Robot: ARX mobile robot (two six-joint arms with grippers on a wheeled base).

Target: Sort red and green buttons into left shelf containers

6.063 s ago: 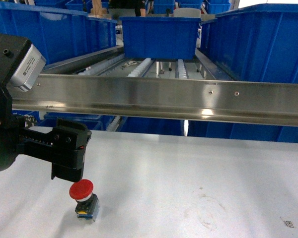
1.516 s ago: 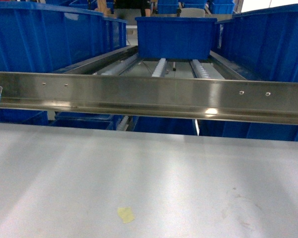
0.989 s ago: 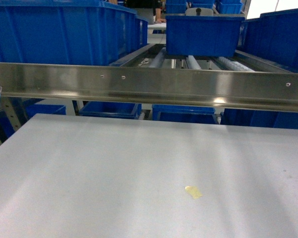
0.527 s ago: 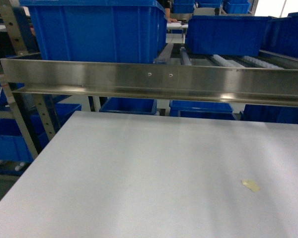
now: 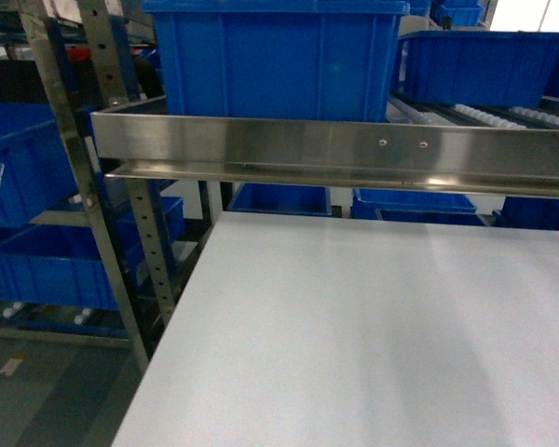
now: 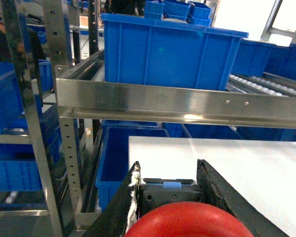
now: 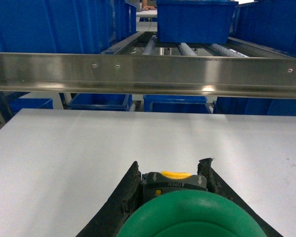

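Swung leftward, the head view now shows the left shelf (image 5: 112, 186) and white desk (image 5: 373, 326). Left gripper (image 6: 170, 190) clamps one red button (image 6: 187, 219); right gripper (image 7: 172, 187) clamps one green button (image 7: 192, 215), containers (image 6: 167, 54) far beyond.

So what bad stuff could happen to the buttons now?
The red button sits between the left pincer's fingers, the green button in the right pincer. Either could slip and fall while carried. The steel rail runs in front of the blue bin, so an arm might bump it when reaching over.
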